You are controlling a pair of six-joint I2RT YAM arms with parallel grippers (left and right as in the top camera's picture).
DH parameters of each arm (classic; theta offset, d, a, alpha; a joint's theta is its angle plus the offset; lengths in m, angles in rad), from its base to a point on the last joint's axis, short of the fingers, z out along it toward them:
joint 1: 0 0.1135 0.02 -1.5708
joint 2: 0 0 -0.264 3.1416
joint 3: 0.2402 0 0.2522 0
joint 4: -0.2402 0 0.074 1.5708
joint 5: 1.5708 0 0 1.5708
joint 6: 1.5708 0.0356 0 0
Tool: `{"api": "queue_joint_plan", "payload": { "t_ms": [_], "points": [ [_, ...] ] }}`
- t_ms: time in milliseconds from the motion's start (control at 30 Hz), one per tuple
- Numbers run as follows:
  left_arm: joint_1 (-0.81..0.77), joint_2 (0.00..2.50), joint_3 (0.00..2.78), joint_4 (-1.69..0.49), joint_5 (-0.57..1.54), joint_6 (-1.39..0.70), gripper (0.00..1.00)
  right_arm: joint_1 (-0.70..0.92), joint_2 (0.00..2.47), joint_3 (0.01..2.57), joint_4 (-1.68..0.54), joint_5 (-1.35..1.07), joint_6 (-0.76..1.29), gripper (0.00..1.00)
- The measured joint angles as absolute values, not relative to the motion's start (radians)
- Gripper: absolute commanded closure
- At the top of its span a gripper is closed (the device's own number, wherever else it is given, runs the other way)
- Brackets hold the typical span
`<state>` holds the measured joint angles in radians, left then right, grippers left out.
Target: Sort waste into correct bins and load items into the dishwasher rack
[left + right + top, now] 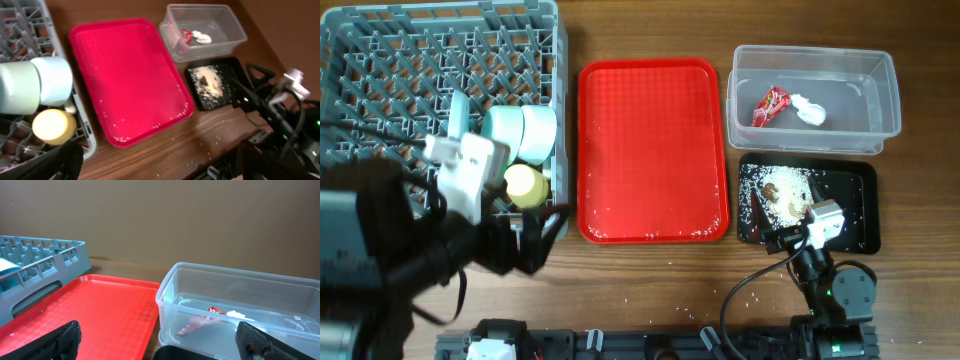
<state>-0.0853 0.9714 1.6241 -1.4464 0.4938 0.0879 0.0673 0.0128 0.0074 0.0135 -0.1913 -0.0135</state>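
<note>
The grey dishwasher rack (pixel 380 60) at the far left holds a pale blue plate (pixel 457 115) on edge, two teal bowls (pixel 505 125) (pixel 538 130) and a yellow cup (pixel 525 185). The clear tub (pixel 810 50) holds the red-and-white wrapper (pixel 770 104) and the white tissue (pixel 808 110). The black tray (pixel 855 215) holds brown scraps with rice (pixel 785 190). My left gripper (pixel 525 240) is open and empty at the rack's front right corner. My right gripper (pixel 792 238) is open and empty over the black tray's front edge. I cannot make out the fork and spoon.
The flat red serving tray (pixel 650 150) lies between the rack and the bins, with rice grains along its front edge. Loose grains are scattered on the wooden table (pixel 680 290) in front of it. The arm bases stand along the front edge.
</note>
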Motion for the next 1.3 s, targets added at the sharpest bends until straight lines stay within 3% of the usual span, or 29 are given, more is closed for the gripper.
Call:
{"api": "queue_joint_plan", "payload": {
  "t_ms": [300, 533, 667, 900, 1133, 1300],
  "points": [
    [-0.161, 0.856, 1.624, -1.593, 0.468, 0.069, 0.0, 0.067, 0.013, 0.008, 0.014, -0.191, -0.014, 0.0],
    [-0.311, 0.814, 1.517, -1.201, 0.46, 0.169, 0.0, 0.067, 0.013, 0.008, 0.013, -0.191, -0.014, 0.0],
    [-0.422, 0.71, 1.228, -0.957, 0.459, 0.24, 0.0, 0.067, 0.013, 0.007, 0.014, -0.191, -0.014, 0.0],
    [-0.464, 0.474, 0.703, -0.525, 0.457, 0.256, 0.0, 0.067, 0.013, 0.007, 0.014, -0.191, -0.014, 0.0],
    [-0.453, 0.215, 0.481, -0.475, 0.43, 0.252, 0.0, 0.067, 0.013, 0.007, 0.014, -0.191, -0.014, 0.0],
    [-0.356, 0.08, 0.362, -0.462, 0.416, 0.252, 0.0, 0.067, 0.013, 0.007, 0.014, -0.191, -0.014, 0.0]
  ]
}}
